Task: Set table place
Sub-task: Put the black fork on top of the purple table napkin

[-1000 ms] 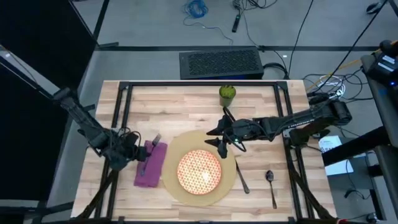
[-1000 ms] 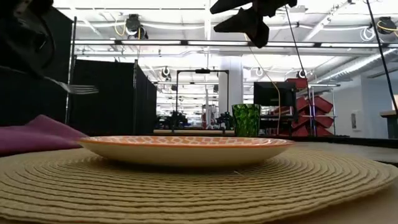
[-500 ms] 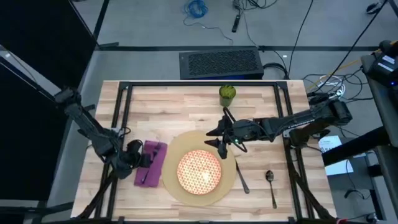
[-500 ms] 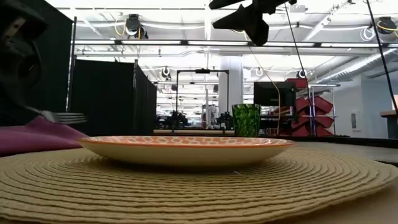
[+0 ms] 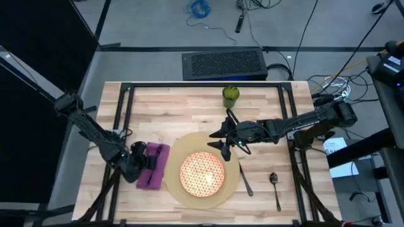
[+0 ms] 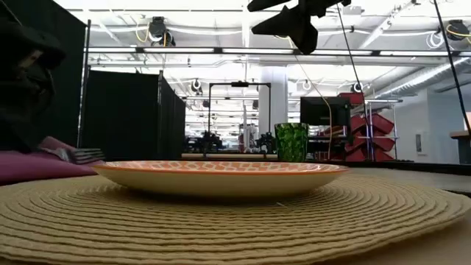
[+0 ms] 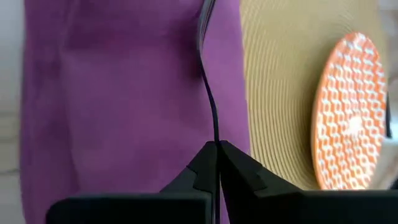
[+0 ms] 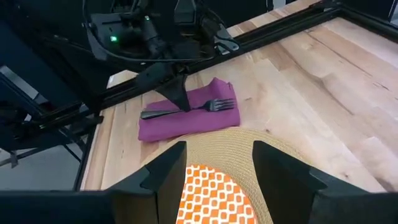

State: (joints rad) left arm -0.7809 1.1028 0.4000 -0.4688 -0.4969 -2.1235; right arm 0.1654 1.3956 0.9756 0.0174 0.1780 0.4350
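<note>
The plate (image 5: 202,174) sat in the middle of the mat (image 5: 172,161) at the near side of the table (image 5: 265,101), with a knife (image 5: 245,179) and spoon (image 5: 275,187) already lying to its right. Just left of the mat, the left gripper (image 5: 144,165) was pinched shut on the fork (image 8: 180,109), which lay on the purple napkin (image 5: 154,169), so letting go looked like the main job left. Farther back, the right gripper (image 5: 221,137) hung open and empty above the mat's far edge, and a green cup (image 5: 230,95) stood near the far side.

1. The tabletop (image 5: 189,101) is lit evenly from overhead; only soft shadows are cast.
2. Bright ceiling lights are seen in the low view.
3. The nearby mat (image 6: 235,221) is slightly blurred.
</note>
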